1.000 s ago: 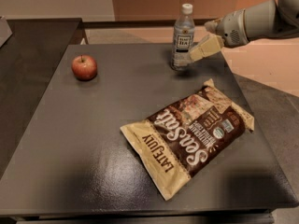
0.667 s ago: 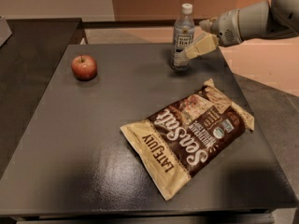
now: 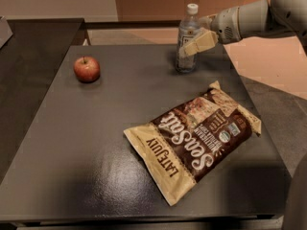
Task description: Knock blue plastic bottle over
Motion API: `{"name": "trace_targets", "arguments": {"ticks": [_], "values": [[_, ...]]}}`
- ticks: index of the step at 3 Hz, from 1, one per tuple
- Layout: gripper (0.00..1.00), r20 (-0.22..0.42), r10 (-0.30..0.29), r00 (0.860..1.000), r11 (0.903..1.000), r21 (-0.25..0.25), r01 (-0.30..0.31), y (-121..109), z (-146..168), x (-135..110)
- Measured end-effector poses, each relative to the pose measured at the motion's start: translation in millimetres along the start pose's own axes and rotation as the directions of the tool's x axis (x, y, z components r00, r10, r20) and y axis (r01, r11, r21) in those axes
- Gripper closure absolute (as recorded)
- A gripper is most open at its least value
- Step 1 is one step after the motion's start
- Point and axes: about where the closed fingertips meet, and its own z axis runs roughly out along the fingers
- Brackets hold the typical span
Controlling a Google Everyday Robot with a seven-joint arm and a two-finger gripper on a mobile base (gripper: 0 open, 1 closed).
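The blue plastic bottle (image 3: 187, 37) stands upright near the table's far edge, clear with a white cap and a label. My gripper (image 3: 195, 44) reaches in from the right on a light-coloured arm. Its beige fingers lie against the bottle's right side at label height, overlapping it in the camera view.
A red apple (image 3: 87, 69) sits at the far left of the dark table (image 3: 86, 143). A large brown-and-tan chip bag (image 3: 196, 138) lies flat at the middle right. Another dark table (image 3: 33, 47) adjoins on the left. The floor lies to the right.
My gripper has moved left, from just right of the bottle to against its side. The bottle still stands upright in the same place.
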Motion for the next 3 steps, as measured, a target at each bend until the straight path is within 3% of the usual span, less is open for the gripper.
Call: {"name": "trace_targets", "arguments": {"ticks": [1, 3], "values": [[0.16, 0.008, 0.0, 1.0, 1.0, -0.009, 0.0, -5.0, 5.9, -1.3], [0.62, -0.002, -0.001, 1.0, 0.9999, -0.013, 0.001, -5.5, -2.8, 4.5]]}}
